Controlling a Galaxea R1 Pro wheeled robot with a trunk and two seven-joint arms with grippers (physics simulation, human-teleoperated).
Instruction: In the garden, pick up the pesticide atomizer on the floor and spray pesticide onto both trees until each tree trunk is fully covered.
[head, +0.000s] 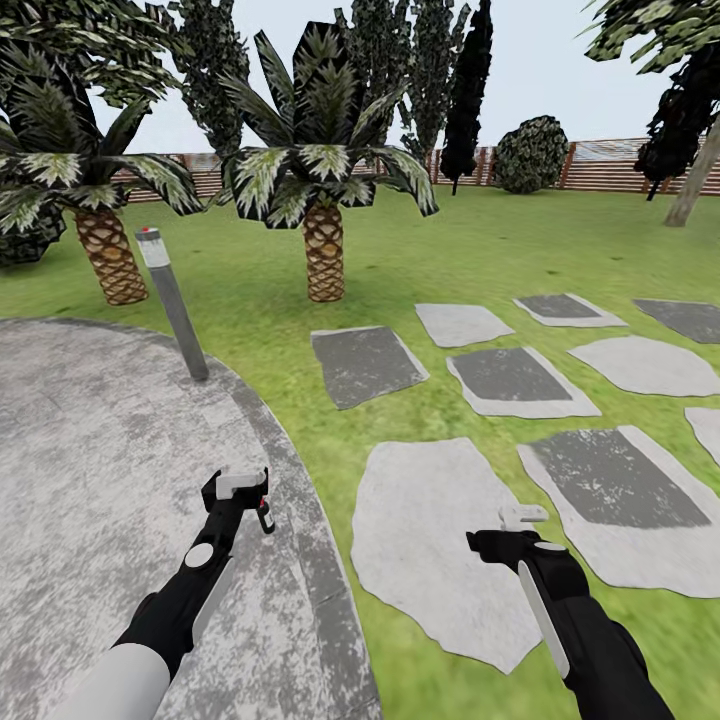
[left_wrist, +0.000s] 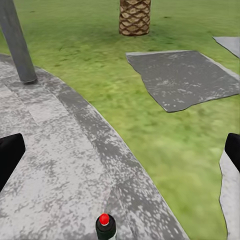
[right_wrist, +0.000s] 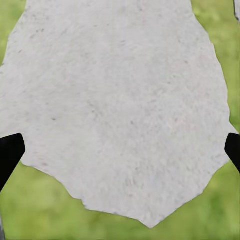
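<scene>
While parked at the rim of the grey stone patio (head: 90, 450), looking out over both arms and across the garden. Left gripper (head: 243, 482) hovering low over the patio's curved edge, jaws spread wide, dark fingers (left_wrist: 9, 157) out at either side of the wrist view, holding nothing. Right gripper (head: 522, 516) out over a pale stepping stone (head: 430, 540), likewise wide apart and empty, black fingertips (right_wrist: 9, 152) framing that same stone, green showing around its ragged outline.

Green lawn (head: 300, 310) running from the patio rim up to the brown slat fence (head: 620, 165) at the back. More flat stones scattered across the grass to the right, some pale, some dark like the slab (head: 365, 362) just beyond the left arm. Grey lamp post (head: 172, 300) leaning at the patio's edge. Two short palms (head: 323, 240) behind it, scaly trunks rooted in the grass. Round bush (head: 530, 152) against the fence. Far right, a pale grey-brown tree trunk (head: 692, 190) slanting up out of the lawn, well away from both arms, leaves dark above it.
</scene>
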